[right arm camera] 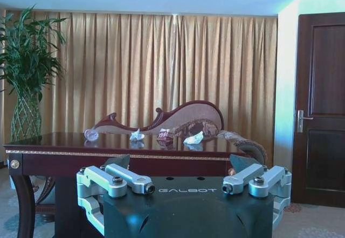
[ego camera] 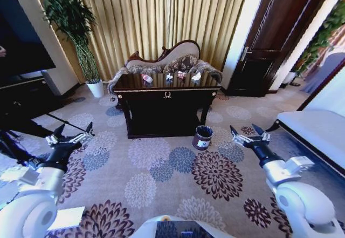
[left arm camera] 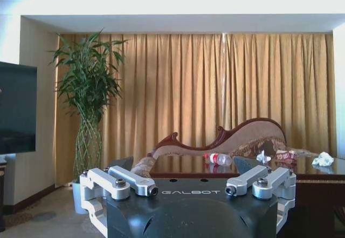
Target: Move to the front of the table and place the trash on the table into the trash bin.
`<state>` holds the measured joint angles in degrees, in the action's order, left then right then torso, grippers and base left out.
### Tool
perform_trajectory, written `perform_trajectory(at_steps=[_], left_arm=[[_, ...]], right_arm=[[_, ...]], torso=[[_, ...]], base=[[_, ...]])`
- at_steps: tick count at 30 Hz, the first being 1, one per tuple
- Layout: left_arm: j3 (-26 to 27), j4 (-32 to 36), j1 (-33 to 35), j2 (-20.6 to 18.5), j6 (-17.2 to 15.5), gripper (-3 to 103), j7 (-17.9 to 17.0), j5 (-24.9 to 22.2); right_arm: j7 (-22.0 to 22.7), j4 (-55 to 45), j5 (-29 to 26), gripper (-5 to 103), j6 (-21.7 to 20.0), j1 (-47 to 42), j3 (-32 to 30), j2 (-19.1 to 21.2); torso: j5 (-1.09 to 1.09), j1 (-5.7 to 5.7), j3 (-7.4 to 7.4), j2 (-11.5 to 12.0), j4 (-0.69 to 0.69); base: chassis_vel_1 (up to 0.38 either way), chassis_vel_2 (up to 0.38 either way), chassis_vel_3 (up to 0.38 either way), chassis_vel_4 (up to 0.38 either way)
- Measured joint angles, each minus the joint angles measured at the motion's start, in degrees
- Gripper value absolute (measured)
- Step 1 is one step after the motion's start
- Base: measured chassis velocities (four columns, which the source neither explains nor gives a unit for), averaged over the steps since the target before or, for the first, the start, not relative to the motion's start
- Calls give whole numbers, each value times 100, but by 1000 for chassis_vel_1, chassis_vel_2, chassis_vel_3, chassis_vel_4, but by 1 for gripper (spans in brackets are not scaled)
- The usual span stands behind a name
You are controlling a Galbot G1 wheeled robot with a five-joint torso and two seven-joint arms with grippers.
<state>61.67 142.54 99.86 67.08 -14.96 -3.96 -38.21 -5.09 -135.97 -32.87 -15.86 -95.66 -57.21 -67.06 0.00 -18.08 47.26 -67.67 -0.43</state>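
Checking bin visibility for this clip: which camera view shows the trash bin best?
The head view: the trash bin stands whole on the carpet by the table's front right corner, white label facing the camera. Both wrist views look across the tabletop, giving no look at the bin.

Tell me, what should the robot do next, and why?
Probably roll forward toward the table. The bottle, crumpled papers and wrapper sit on top, well beyond both hands. The left hand and right hand hang open and empty over the carpet, and the bin waits by the table's front.
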Motion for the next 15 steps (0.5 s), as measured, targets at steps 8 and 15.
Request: perform_trajectory(at_steps=[8, 15], left_arm=[[-18, -20, 20, 22, 0, 100, 34, 20], [-12, -38, 59, 55, 25, 100, 67, 31]], right_arm=[[-27, -21, 38, 100, -13, -1, 17, 0], [-38, 3, 54, 100, -7, -4, 41, -26]], torso=[[0, 0, 0, 0, 0], [0, 0, 0, 0, 0]], base=[[0, 0, 0, 0], [0, 0, 0, 0]])
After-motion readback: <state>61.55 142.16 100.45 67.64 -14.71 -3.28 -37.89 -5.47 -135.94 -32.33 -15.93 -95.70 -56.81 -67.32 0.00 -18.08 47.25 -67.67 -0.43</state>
